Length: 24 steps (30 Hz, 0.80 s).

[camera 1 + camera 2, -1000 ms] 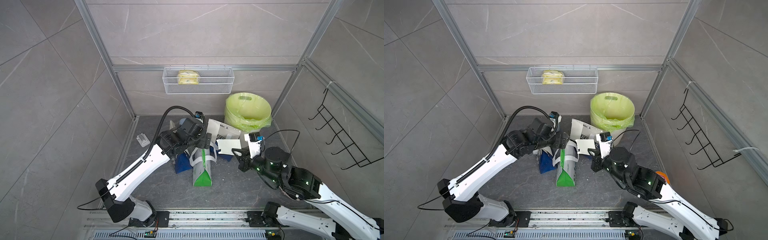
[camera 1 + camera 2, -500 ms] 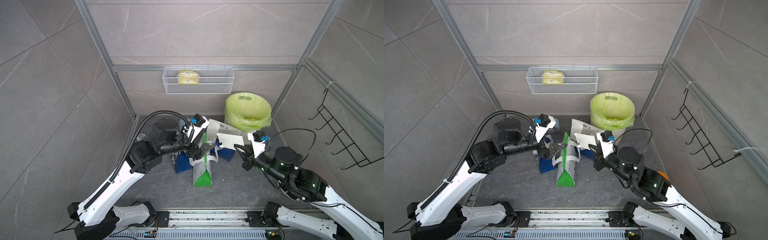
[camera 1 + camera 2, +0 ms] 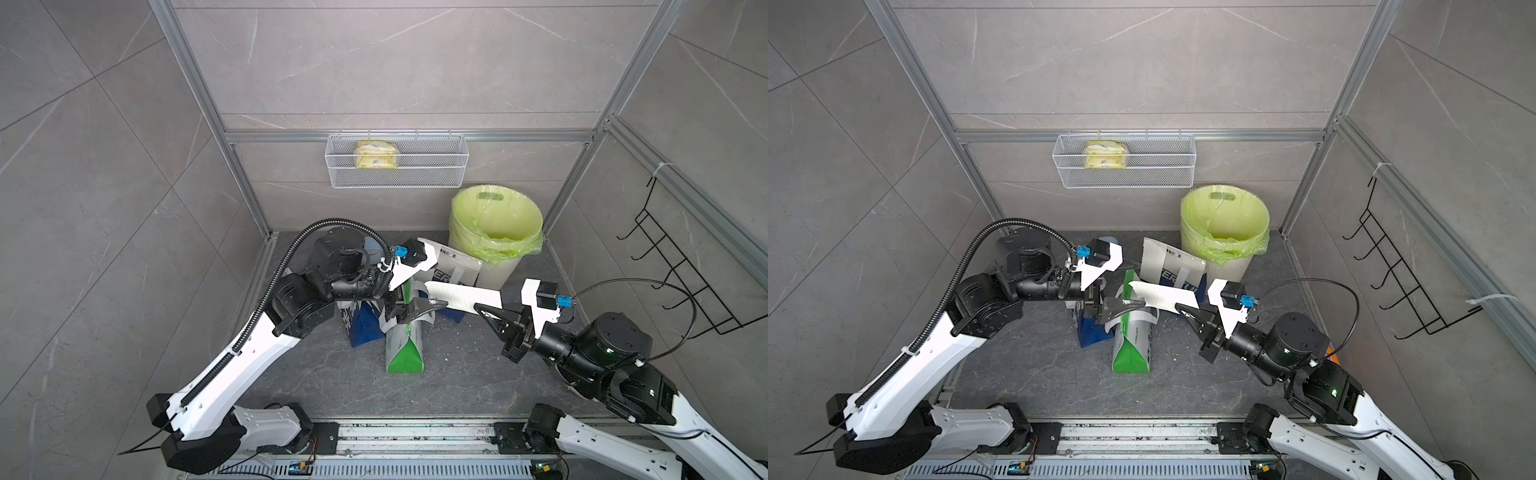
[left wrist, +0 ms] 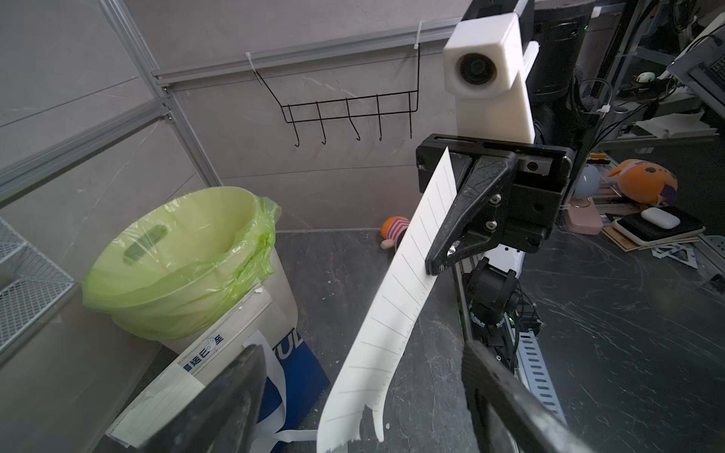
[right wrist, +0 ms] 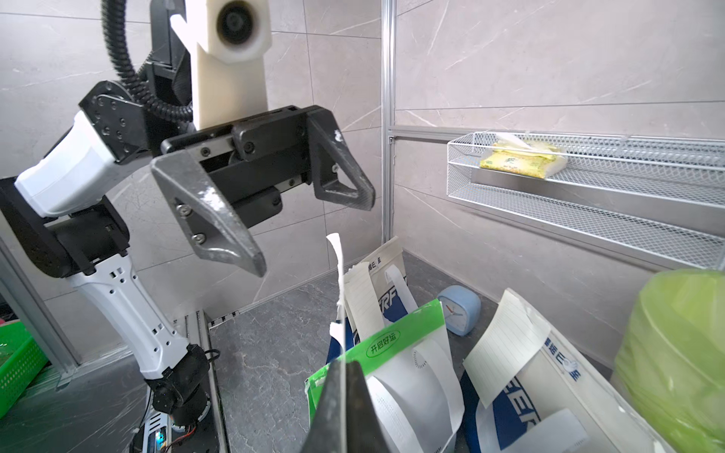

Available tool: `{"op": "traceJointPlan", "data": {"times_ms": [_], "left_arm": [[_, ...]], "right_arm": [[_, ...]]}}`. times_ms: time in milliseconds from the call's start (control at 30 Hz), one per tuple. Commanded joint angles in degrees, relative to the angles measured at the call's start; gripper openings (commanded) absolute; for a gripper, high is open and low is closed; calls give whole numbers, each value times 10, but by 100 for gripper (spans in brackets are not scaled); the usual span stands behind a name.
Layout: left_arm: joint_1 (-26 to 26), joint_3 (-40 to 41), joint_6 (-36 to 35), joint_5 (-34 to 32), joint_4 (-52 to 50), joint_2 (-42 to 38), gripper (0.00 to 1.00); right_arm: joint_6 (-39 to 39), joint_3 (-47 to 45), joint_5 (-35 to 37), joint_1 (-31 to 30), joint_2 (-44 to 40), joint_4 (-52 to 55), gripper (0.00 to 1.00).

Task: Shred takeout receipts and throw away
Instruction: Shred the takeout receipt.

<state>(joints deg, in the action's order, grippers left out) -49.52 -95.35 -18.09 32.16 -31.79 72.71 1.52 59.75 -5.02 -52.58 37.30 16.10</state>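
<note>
a grey tiled booth framed in aluminium rails, with a dark stone-look floor (image 3: 332, 374). on the rear wall hangs a white wire basket (image 3: 415, 176) holding a yellow packet (image 3: 376, 154); below it, in the back right corner, stands a bin (image 3: 496, 270) lined with a lime-green bag. the right gripper (image 3: 482, 308) is clamped tight on one end of a takeout receipt (image 3: 461, 296), a long white slip with faint grey lines, held in the air above the bags and stretching toward the left arm. its free end is ragged, and in the left wrist view it sits between the fingers of the left gripper (image 3: 436, 306), whose jaws stand wide apart and touch neither face of the paper. beneath, a green-and-white paper bag (image 3: 405, 353) stands on the floor just beside a blue-and-white paper bag (image 3: 363, 328); a second blue-and-white paper bag (image 3: 457, 266) leans against the bin. in the right wrist view a second receipt (image 5: 506, 345) lies on that leaning bag's face, a third receipt (image 5: 363, 298) shows at the top of the other blue bag, and a pale blue alarm clock (image 5: 459, 310) sits near the rear wall.
</note>
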Motion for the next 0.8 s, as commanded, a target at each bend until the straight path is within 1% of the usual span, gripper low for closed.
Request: {"op": "traceJointPlan", "data": {"times_ms": [0,100,200,367,433,467,533,600,633,667,733,767], "left_arm": [[1,-22,-6,30,-4,14,74],[1,-32,-3,31,-19,26,64],[1,-34,-1,41,-23,30,51],[1,-33,1,42,-19,29,33],[1,-29,2,44,-16,26,31],[1,-28,3,45,-14,24,26],[1,-28,5,47,-13,24,11],[1,-28,4,44,-18,25,0],[1,-28,3,40,-22,26,0],[1,-29,2,33,-26,27,0],[1,-38,-5,17,-45,32,0],[1,-44,-12,8,-57,36,0]], "right_arm": [[-26,-6,-18,2,8,-35,0],[-40,-5,-17,2,11,-49,0],[-56,-3,-16,2,20,-60,0],[-72,1,-4,2,40,-59,0],[-75,2,3,1,44,-56,0],[-77,1,6,2,45,-56,0],[-76,-2,20,2,46,-58,0],[-76,-7,28,2,43,-60,0],[-74,-9,33,2,41,-61,4],[-73,-10,42,1,40,-59,18],[-75,-9,62,1,37,-51,54],[-80,-7,65,2,37,-47,70]]}}
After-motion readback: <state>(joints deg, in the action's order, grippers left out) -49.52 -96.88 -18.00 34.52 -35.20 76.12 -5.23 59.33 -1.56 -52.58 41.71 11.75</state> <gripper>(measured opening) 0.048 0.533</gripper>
